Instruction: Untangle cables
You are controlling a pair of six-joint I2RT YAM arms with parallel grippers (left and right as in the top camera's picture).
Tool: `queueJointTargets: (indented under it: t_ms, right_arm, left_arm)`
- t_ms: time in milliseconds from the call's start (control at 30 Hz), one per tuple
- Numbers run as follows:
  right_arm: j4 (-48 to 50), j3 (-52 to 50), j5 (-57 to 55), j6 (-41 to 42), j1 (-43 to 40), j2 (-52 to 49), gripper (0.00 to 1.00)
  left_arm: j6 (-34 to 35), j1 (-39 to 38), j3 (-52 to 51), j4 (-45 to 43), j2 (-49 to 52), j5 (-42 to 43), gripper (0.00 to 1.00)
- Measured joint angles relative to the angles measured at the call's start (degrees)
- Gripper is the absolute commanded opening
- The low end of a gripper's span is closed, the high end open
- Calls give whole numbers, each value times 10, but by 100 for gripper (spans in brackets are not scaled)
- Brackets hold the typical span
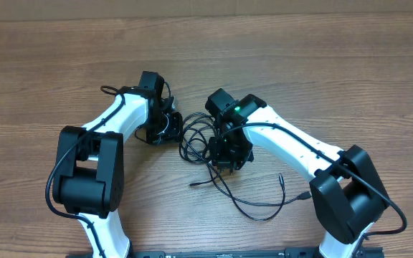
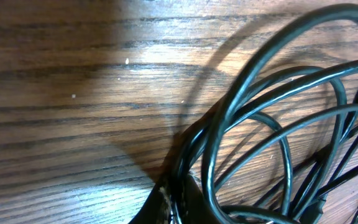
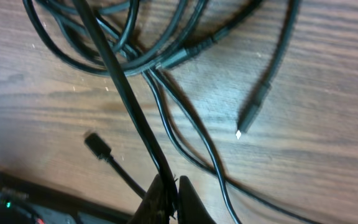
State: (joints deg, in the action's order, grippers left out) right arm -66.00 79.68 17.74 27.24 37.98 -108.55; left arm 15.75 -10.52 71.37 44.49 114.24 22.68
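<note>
The cables are lying in a loose tangle on the table between both arms. Left gripper is clamping some loops, right gripper is pinching one strand — they're looking light and floppy, so I'm thinking grabbing near a plug beats mid-loop.

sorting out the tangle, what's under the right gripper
Several cables pass beneath the right gripper, shut on one strand, over the table. From overhead, the gripper hides the pinched spot.
</note>
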Motion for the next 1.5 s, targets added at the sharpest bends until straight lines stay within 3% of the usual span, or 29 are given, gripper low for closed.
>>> queueJointTargets:
  t_ms: [167,400,867,1000,1367,1500]
  right_arm:
    - [-43,44,29,-40,-47,0,4]
    - [20,52,35,-52,-105,0,4]
    - [149,52,-10,-45,-101,0,4]
    - [179,52,-48,-44,-101,0,4]
    - [231,12,-97,-22,-101,0,4]
    - [233,-6,-112,-13,-101,0,14]
  left_arm:
    - [0,-1,0,0,0,-1,8]
    - [0,-3,0,0,0,-4,9]
    - [0,-3,0,0,0,-6,11]
    - [2,-3,0,0,0,-6,4]
    - [-28,-3,5,46,0,-1,4]
    - [-40,-3,5,61,-1,17,4]
